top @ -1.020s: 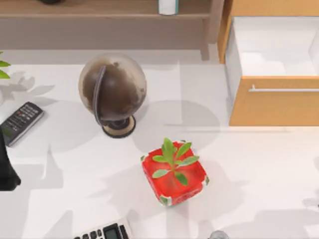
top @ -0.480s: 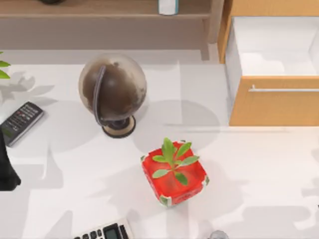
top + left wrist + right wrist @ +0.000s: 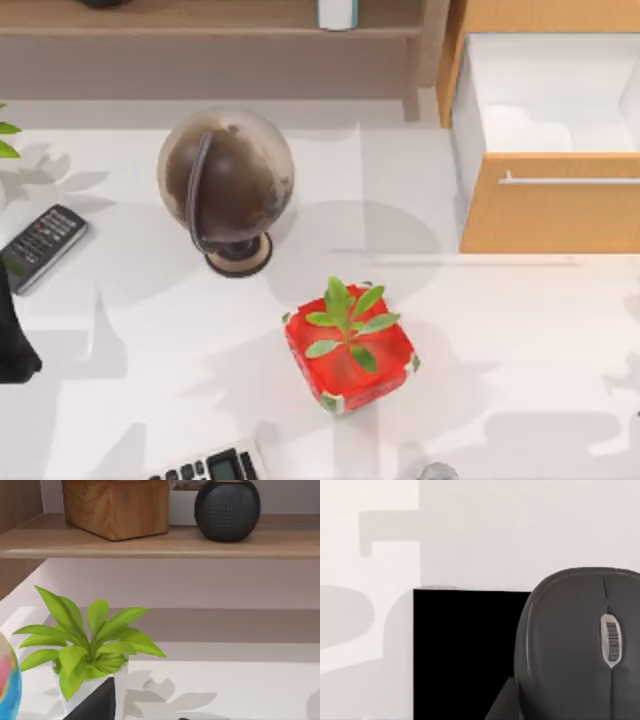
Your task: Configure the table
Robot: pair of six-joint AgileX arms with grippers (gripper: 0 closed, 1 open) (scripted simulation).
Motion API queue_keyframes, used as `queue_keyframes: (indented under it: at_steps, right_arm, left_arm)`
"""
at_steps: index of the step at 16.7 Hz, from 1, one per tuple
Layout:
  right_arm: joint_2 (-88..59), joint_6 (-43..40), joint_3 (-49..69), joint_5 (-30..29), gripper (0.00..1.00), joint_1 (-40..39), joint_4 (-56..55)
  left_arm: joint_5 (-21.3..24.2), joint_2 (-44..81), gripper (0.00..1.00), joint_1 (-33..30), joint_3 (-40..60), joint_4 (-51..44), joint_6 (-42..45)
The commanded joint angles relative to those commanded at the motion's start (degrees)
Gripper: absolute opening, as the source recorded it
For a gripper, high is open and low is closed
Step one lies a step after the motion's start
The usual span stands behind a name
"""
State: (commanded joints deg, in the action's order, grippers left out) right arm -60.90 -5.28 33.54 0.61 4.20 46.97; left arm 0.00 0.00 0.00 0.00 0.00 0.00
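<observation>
My left arm (image 3: 14, 340) sits at the far left edge of the top view, a dark shape just below the remote (image 3: 40, 246); I cannot tell how its claw stands. My right wrist view looks down on a dark computer mouse (image 3: 580, 645) held in my right claw above a black mat.

The table (image 3: 520, 340) spreads white across the whole lower part of the top view, carrying the globe (image 3: 225, 185) at upper left of centre and the red pot with its green plant (image 3: 350, 345) in the middle.

Risk, as I judge it: the mouse is rounded and smooth, so a pinch off its middle could squirt it sideways. A sweep across the middle could clip the red pot or tip the top-heavy globe.

Hard to make out: the calculator (image 3: 210, 466) is cut off at the bottom edge, the open drawer (image 3: 545, 95) at upper right runs out of frame, and a leafy plant in a white pot (image 3: 87, 652) blocks part of my left wrist view.
</observation>
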Motion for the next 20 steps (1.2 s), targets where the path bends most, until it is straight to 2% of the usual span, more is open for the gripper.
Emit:
queue_keyframes:
  at_steps: [14,20]
  right_arm:
    - [-4.31,-0.02,-5.00,-0.10,0.00,0.01,0.59]
    - [-4.31,-0.02,-5.00,-0.10,0.45,0.01,0.59]
  left_arm:
    - [0.00,0.00,1.00,0.00,0.00,0.00,0.00]
    - [0.00,0.00,1.00,0.00,0.00,0.00,0.00]
